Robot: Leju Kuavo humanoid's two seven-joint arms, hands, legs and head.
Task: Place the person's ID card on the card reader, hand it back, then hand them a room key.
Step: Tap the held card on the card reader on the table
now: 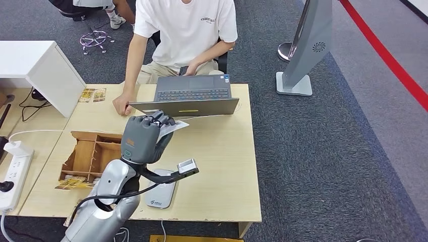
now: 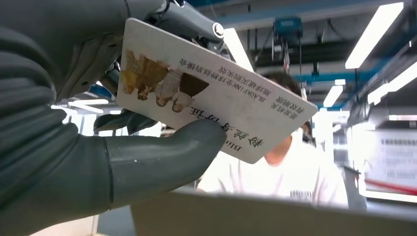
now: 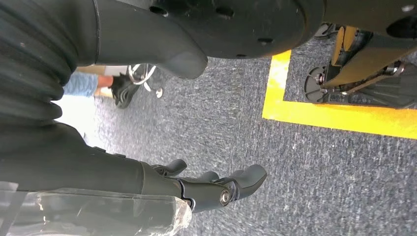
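1. The left hand (image 1: 143, 137) holds the ID card (image 1: 170, 129) pinched between thumb (image 2: 162, 160) and fingers (image 2: 189, 22), raised over the desk (image 1: 222, 151) just short of the laptop (image 1: 188, 99) at its far edge.
2. Judging by that height, the card reader is the step — move down and back toward it, card in hand.
3. Loosen only once the card rests on it.
4. The right hand (image 3: 216, 189) hangs over the carpet, fingers loosely apart and holding nothing.

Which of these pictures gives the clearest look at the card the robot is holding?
The left wrist view: the card is close up, its picture and print showing, pinched by the left hand. The head view shows just its white edge past the fingers. The right wrist view looks at carpet.
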